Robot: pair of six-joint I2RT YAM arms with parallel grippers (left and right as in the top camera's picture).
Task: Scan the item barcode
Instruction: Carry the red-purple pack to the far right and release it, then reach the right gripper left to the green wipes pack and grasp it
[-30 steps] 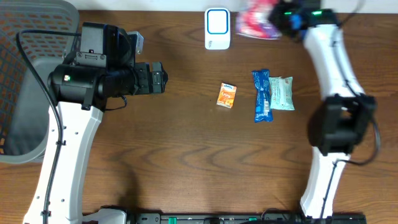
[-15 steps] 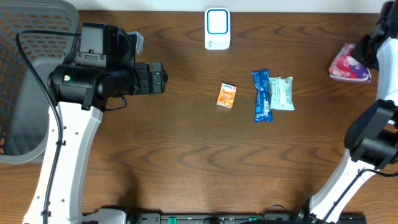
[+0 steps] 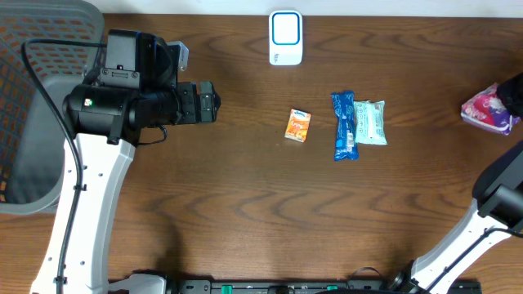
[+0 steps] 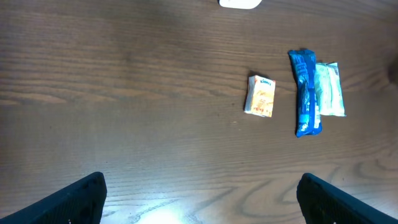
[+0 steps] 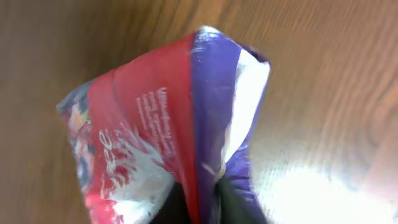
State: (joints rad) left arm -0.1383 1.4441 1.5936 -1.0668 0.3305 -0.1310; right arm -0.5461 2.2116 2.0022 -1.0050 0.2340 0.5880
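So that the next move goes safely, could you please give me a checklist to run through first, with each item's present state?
1. Left gripper open and empty: ok.
2. Orange packet lies alone, free to grasp: ok.
3. Blue packet apart from the pale green packet: not ok, they lie touching side by side.
4. White scanner unobstructed: ok.
5. Right gripper holding the red and purple packet: ok.
6. Barcode visible on the orange packet: cannot tell, too small.

Red-and-purple packet [image 5: 155, 124], blue wrapper [image 3: 344, 125], orange box [image 3: 298, 126]
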